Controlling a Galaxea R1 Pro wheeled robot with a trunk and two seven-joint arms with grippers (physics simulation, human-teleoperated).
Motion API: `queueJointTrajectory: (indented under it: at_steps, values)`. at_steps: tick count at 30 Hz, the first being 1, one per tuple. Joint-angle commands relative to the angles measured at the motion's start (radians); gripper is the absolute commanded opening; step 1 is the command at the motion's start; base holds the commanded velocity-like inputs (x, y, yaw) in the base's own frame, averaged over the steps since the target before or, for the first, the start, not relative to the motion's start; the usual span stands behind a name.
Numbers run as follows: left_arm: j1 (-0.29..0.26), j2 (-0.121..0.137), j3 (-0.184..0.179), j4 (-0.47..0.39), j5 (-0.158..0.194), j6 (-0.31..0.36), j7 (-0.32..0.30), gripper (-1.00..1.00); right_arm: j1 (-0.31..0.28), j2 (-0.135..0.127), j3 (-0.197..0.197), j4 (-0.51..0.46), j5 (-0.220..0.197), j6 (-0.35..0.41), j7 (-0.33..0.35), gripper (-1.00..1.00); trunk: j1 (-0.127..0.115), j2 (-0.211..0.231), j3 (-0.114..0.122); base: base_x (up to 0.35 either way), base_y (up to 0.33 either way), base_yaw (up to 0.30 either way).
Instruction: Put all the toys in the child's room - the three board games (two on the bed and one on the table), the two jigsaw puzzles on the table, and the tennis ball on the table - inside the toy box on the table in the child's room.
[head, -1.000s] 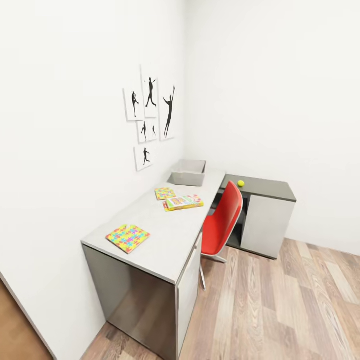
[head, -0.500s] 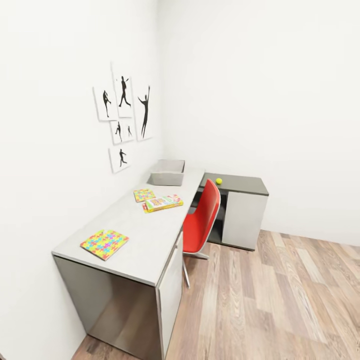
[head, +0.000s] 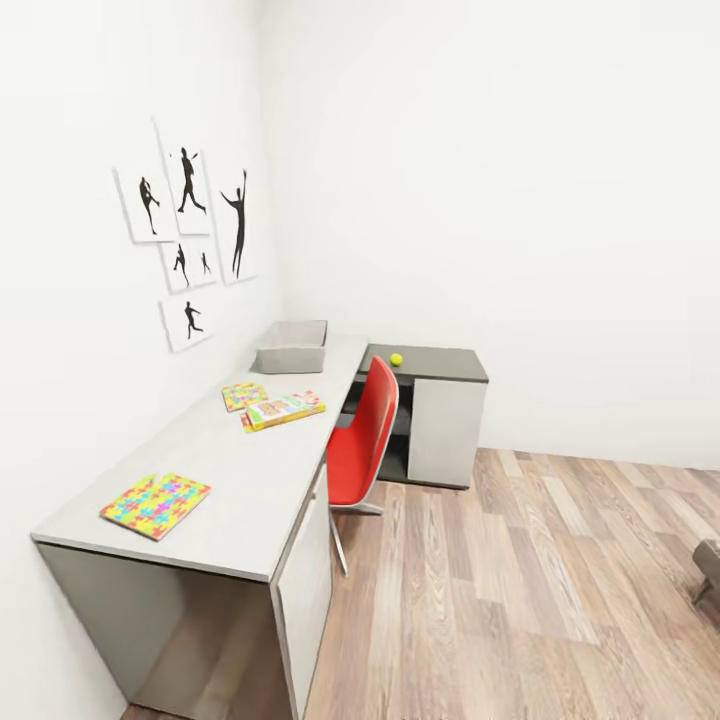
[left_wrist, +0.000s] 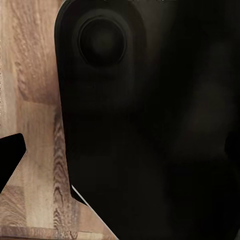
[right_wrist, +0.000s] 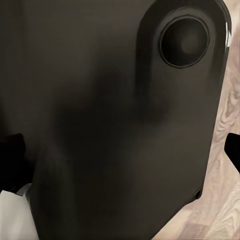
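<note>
Head view: a desk along the wall with toys on top

Head view shows a wood floor spreading to the right of a long grey desk that runs along the left wall. At its far end the desk meets a lower dark-topped cabinet in the corner. A red chair stands just beside the desk's edge, near that cabinet. On the wall above the desk hangs a cluster of black silhouette pictures.

At the desk's far end sits the grey toy box, open at the top. Near it lie a board game and, just beside that, a small jigsaw puzzle; the two look to be touching, though it is hard to be sure. A second jigsaw puzzle lies well apart, at the desk's near end. The tennis ball rests on the dark cabinet top.

Both wrist views look at a dark body of the robot up close with floor boards at the edges, and I cannot tell how the jaws of either gripper stand.
</note>
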Motion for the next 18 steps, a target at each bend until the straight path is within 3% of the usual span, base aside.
queueJointTrajectory:
  at_steps: [1,18]
  values:
    - [0.0,0.0,0.0,0.0,0.0,0.0,0.0,1.0,0.0,0.0,0.0,0.0,0.0,-0.001,0.0,1.0,0.0,0.0,-0.001,0.0,0.0,-0.275]
    - [0.0,0.0,0.0,0.0,0.0,0.0,0.0,1.0,0.0,-0.003,-0.001,0.0,-0.003,-0.001,0.0,1.0,0.0,0.0,-0.001,0.0,0.0,-0.275]
